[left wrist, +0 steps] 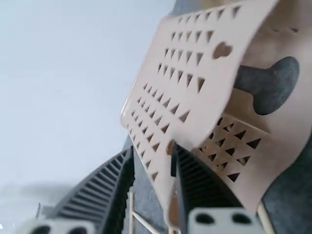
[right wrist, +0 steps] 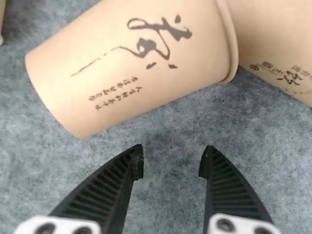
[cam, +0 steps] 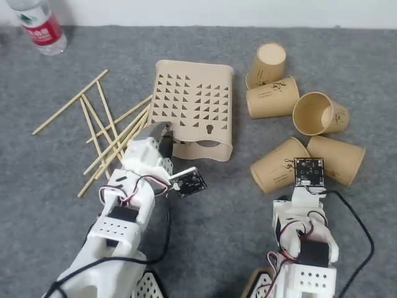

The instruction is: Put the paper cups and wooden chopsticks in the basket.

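Basket (cam: 192,99): centre-back of the grey carpet (cam: 217,211), big perforated face up. Side with the handle slot faces the arms. In the left wrist view the basket (left wrist: 195,73) sits tilted, with carpet showing through the slot.

Chopsticks (cam: 70,102): scattered on the carpet left of the basket, none in it. Several fan out from the basket's left edge and a few run up against that edge. Several sticks show in the left wrist view, some in the gap between the jaws.

Paper cups: five, all but one on their sides, right of the basket, none in it. Three are at the back: one (cam: 267,62), one (cam: 272,100) and one (cam: 319,113) with its mouth showing. Two are nearer the arms: one (cam: 278,164) and one (cam: 338,158).

Left gripper (cam: 162,133): at the basket's near-left corner. The left gripper (left wrist: 151,151) has its jaws spread and straddling the basket wall. One jaw touches the wall; the other stands off it, so no clamp.

Right gripper (right wrist: 173,153): jaws spread over bare carpet, holding nothing, just short of the nearest cup (right wrist: 136,68). A second cup (right wrist: 273,44) touches that cup's rim.

Right arm (cam: 304,242): near-right, with its wrist camera over the near cups.

Plastic bottle (cam: 43,28): standing at the far-left corner, well apart from everything.
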Available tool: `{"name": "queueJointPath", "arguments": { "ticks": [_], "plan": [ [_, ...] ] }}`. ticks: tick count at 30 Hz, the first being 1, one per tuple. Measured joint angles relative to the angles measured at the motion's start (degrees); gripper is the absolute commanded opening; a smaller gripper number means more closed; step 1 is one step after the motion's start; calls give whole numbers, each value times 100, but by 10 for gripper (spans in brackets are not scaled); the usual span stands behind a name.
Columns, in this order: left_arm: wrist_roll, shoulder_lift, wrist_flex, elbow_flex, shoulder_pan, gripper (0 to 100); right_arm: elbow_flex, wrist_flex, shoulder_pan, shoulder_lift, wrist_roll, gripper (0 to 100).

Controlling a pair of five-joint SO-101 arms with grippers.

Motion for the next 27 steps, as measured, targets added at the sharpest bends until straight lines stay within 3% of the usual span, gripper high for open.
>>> {"name": "queueJointPath", "arguments": {
  "ticks": [4, 15, 27],
  "plan": [
    [79, -580, 378, 299, 193, 136, 0, 0, 0, 0, 0, 199],
    [141, -2919, 2690, 554, 659, 137, 0, 0, 0, 0, 0, 199],
    [132, -3490, 2778, 642, 501, 133, 0, 0, 0, 0, 0, 199]
  ]
}}
